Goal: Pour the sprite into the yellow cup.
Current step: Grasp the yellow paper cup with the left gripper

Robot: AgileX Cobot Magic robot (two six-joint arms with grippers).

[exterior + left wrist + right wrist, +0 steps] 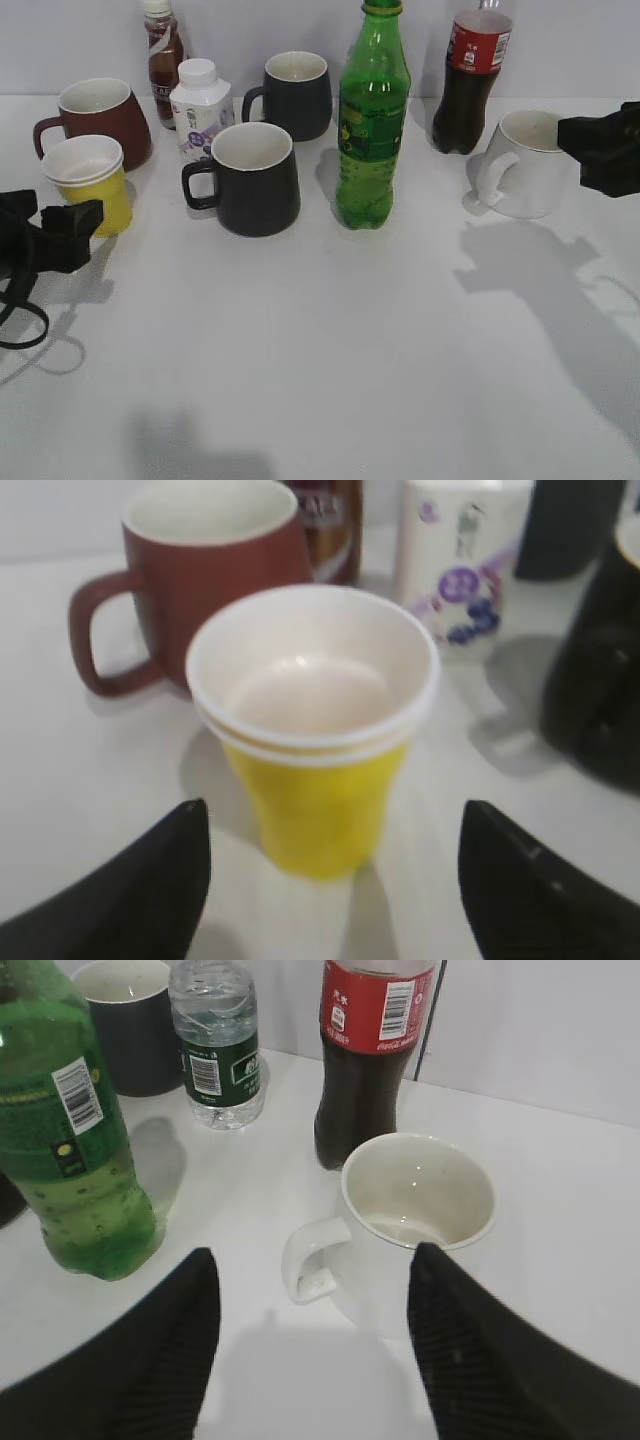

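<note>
Centrally on the white table, the sprite is standing upright with its green cap on, a tall green bottle just right of the near black mug and apart from it. Behind it a second black mug is sitting farther back, and to the far right a dark cola bottle with a red label is standing just behind a white mug.

At the left, the yellow cup is resting upright, its white inside looking empty, right in front of a brown-red mug. Farther back a small white carton-like bottle and a brown drink bottle are standing side by side.

The left gripper is hovering low, just in front of the yellow cup, its two dark fingers spread wide on either side of the cup and touching nothing.

The right gripper is hanging near the white mug, fingers likewise spread apart and holding nothing; its wrist view is also showing a small clear water bottle behind the sprite
</note>
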